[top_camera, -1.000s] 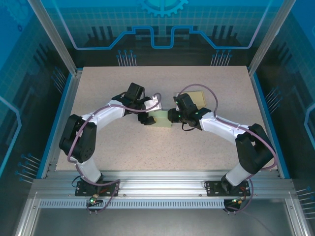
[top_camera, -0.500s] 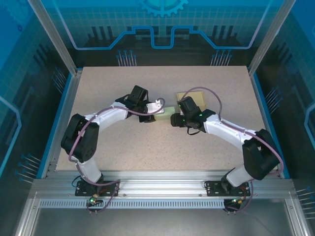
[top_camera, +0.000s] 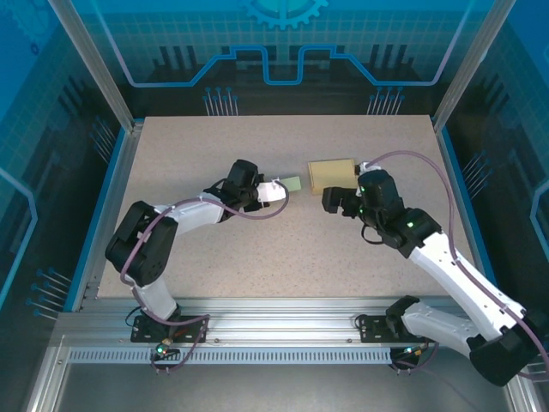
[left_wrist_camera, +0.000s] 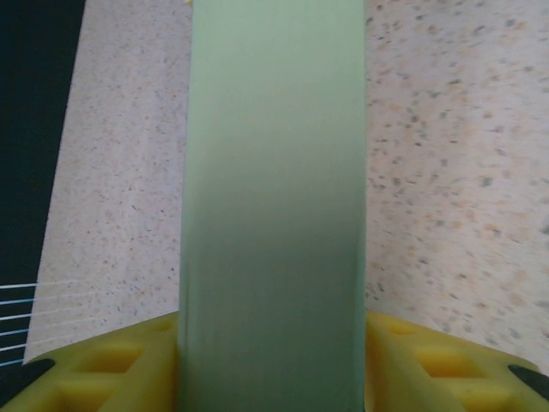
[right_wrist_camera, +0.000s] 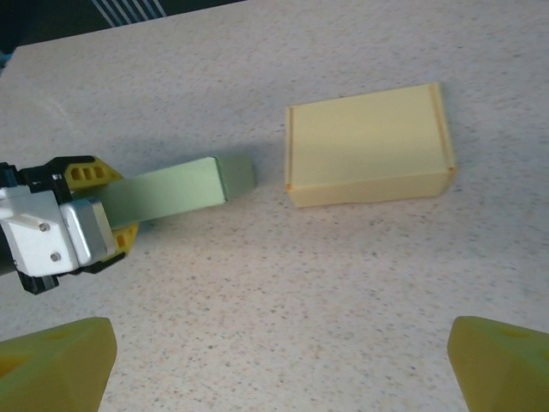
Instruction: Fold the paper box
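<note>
1. The narrow pale green folded paper box (right_wrist_camera: 184, 189) has been let go by the right gripper (top_camera: 336, 200), which has been drawn back with its jaws spread wide and empty.
2. The box is left clamped at one end by the left gripper (top_camera: 276, 190), over the far middle of the speckled beige table (top_camera: 214, 257), near a closed yellow cardboard box (right_wrist_camera: 369, 146).
3. The folding is judged nearly done.

The top camera looks down on the whole table (top_camera: 214, 257) from above its near edge. The left wrist camera sits tight against the green box (left_wrist_camera: 273, 215), and the right wrist camera faces it from farther back.
</note>
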